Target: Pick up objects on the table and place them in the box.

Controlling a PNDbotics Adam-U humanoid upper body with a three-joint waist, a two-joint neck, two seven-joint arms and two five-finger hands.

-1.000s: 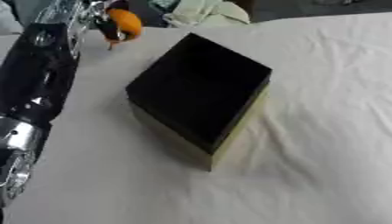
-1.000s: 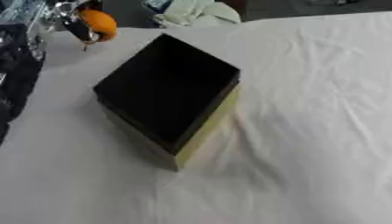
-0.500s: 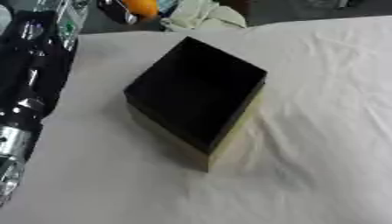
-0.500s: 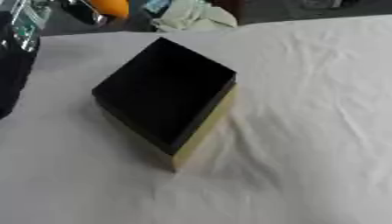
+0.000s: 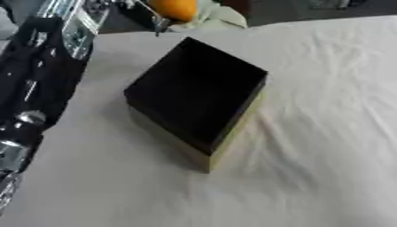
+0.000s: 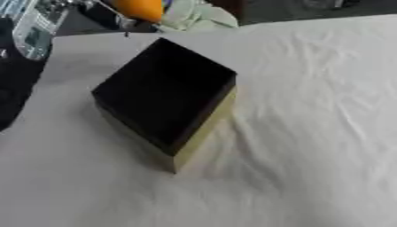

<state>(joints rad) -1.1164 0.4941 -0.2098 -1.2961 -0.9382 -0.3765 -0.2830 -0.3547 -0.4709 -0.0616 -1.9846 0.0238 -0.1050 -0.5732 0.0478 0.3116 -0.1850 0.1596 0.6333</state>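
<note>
An open box [image 5: 194,95] with a black inside and tan outer walls stands cornerwise in the middle of the white-covered table [image 5: 325,133]. My left arm [image 5: 46,75] runs up the left side. At the top edge my left hand [image 5: 143,14] is shut on an orange round object [image 5: 177,8], held in the air just beyond the box's far corner. Dark and silver fingers show beside the object. My right hand does not show in either view.
A crumpled pale cloth [image 6: 194,15] lies at the table's far edge, right behind the orange object. The white tablecloth is wrinkled to the right of and in front of the box. A dark floor lies beyond the far edge.
My left hand has carried the orange object up and to the right, from the box's far left towards its far corner. The box has stayed put.
</note>
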